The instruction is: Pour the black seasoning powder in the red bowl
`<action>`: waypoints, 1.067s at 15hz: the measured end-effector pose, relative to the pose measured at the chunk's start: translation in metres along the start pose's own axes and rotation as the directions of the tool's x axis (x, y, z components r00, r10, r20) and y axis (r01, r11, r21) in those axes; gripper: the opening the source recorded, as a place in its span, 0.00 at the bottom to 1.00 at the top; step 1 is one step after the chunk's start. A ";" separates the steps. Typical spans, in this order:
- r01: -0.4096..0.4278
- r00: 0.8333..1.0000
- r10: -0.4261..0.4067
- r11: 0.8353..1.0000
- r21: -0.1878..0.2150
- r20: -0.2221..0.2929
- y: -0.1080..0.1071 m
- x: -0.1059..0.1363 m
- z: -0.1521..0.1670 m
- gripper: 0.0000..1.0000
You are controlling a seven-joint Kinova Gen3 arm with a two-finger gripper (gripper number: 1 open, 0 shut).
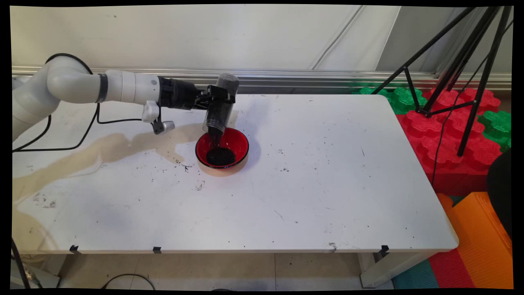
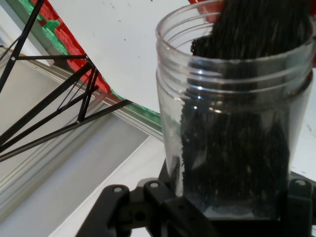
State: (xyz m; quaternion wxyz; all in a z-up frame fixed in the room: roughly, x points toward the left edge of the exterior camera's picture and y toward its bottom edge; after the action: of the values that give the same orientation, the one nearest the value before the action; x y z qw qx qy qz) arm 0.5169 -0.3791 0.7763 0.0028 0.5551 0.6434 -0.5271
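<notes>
The white bench spreads below the jaws, stained brown beneath the arm and dotted with dark specks. Well off past the jaws' far side, a black tripod stands on red and green foam blocks. Just under the jaws sits a red bowl with a heap of black grains. The jaws are clamped on a clear jar, tipped mouth-down over the bowl, grains streaming out of it.

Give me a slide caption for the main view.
Gripper tips a clear jar, pouring black grains into a red bowl.
</notes>
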 end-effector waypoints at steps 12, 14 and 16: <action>0.023 1.000 -0.023 1.000 -0.001 0.000 -0.001 0.001 0.001 0.00; 0.037 0.999 -0.037 0.999 -0.003 0.000 -0.001 0.001 0.001 0.00; 0.061 0.998 -0.061 0.998 -0.007 0.000 0.000 0.001 0.000 0.00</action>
State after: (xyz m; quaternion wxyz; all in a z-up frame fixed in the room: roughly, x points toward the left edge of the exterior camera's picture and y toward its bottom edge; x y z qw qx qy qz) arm 0.5164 -0.3782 0.7763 -0.0115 0.5352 0.6619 -0.5247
